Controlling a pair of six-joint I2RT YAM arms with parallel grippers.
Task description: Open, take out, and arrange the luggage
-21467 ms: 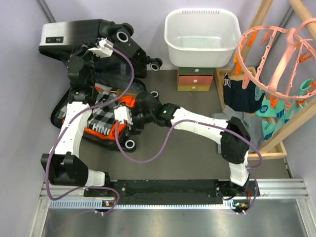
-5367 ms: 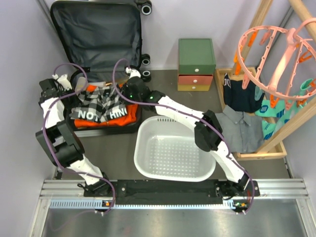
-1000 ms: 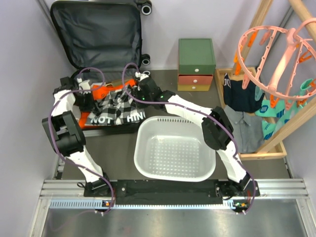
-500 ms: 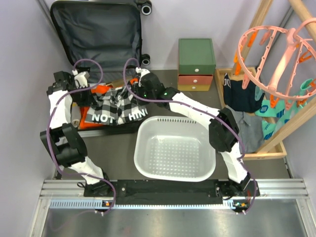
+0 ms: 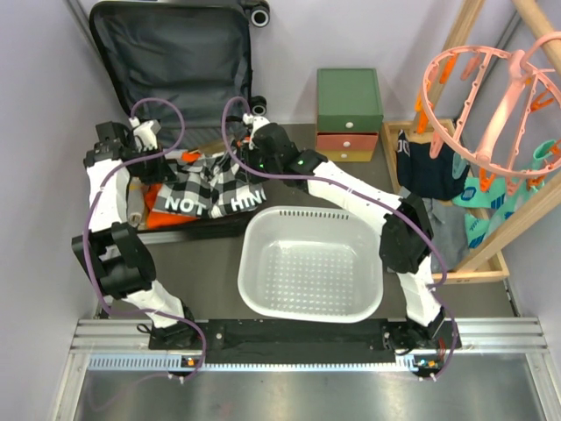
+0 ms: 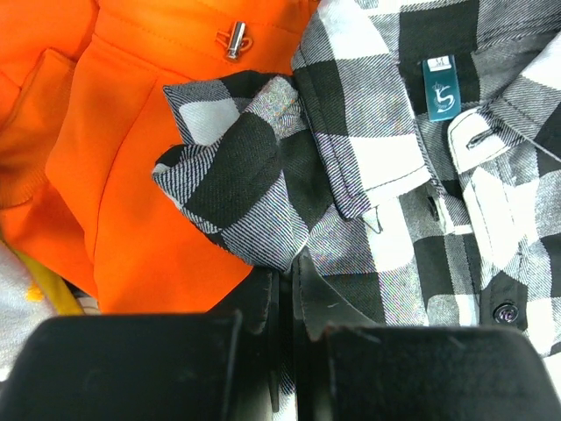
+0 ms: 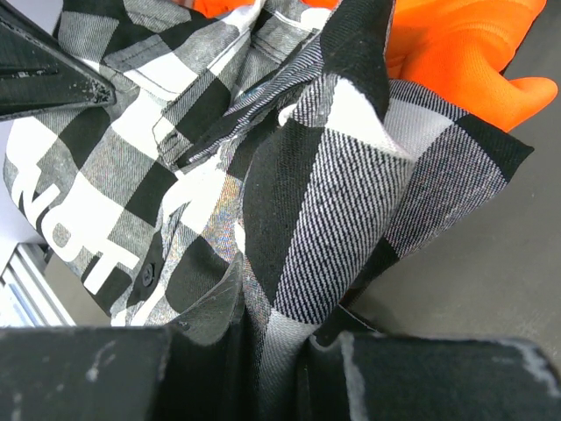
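While my left gripper point(image 6: 282, 279) pinches a fold of the checked shirt point(image 5: 210, 186) by its collar, my right gripper point(image 7: 276, 316) is clamped on a bunched edge of the same shirt, which spreads between them. Orange clothing point(image 6: 114, 158) lies just beneath my left fingers. The luggage point(image 5: 171, 61) lies open below and beyond both grippers, dark lining showing. A white basket point(image 5: 307, 272) sits near my right fingers.

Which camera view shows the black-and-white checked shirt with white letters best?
The top external view: only there most of the black-and-white checked shirt shows. The left wrist view shows its collar and teal label; the right wrist view shows one pinched fold and some letters.
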